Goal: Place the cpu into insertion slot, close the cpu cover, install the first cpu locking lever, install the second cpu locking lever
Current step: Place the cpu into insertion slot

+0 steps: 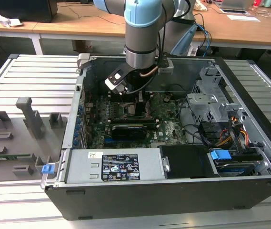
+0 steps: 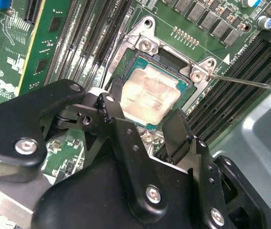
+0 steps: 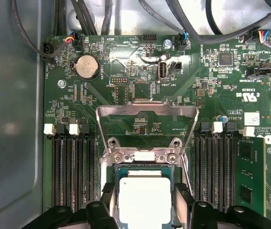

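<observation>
While the chip (image 2: pixel 149 98) lies in the socket (image 2: pixel 167 59) with the cover (image 3: pixel 145 109) swung open, the gripper (image 2: pixel 147 112) straddles it. Its fingers (image 2: pixel 115 107) are spread just beside two opposite edges. They do not clamp it.

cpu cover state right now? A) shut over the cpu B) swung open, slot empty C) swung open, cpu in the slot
C: in the first wrist view the cpu cover stands raised off the insertion slot, with the cpu lying uncovered in it.
</observation>
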Motion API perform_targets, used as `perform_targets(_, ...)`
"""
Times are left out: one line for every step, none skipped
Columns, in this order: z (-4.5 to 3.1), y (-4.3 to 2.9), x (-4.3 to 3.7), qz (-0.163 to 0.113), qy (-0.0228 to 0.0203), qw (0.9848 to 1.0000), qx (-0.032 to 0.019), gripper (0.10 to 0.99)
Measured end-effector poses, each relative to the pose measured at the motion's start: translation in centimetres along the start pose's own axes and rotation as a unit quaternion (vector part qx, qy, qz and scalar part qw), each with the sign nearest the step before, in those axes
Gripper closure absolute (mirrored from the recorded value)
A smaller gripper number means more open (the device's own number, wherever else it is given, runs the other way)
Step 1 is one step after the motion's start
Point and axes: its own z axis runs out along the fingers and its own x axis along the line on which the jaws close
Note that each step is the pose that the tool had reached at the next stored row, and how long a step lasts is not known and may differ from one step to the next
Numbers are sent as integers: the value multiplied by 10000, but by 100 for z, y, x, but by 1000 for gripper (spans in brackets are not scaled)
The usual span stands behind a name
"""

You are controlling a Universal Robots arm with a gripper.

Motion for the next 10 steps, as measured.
perform_targets(-11,1,0,0,0,10000,0,478)
perform_targets(-27,1,1,0,0,10000,0,478)
perform_targets(-40,2,1,0,0,10000,0,478)
perform_targets(-50,2,1,0,0,10000,1,478)
perform_targets(-56,3,1,0,0,10000,3,494)
perform_targets(-59,3,2,0,0,10000,4,494)
perform_targets(-64,3,2,0,0,10000,7,561)
perform_targets(-68,3,2,0,0,10000,8,561)
perform_targets(-72,4,2,0,0,10000,9,624)
perform_targets(-76,4,2,1,0,10000,9,686)
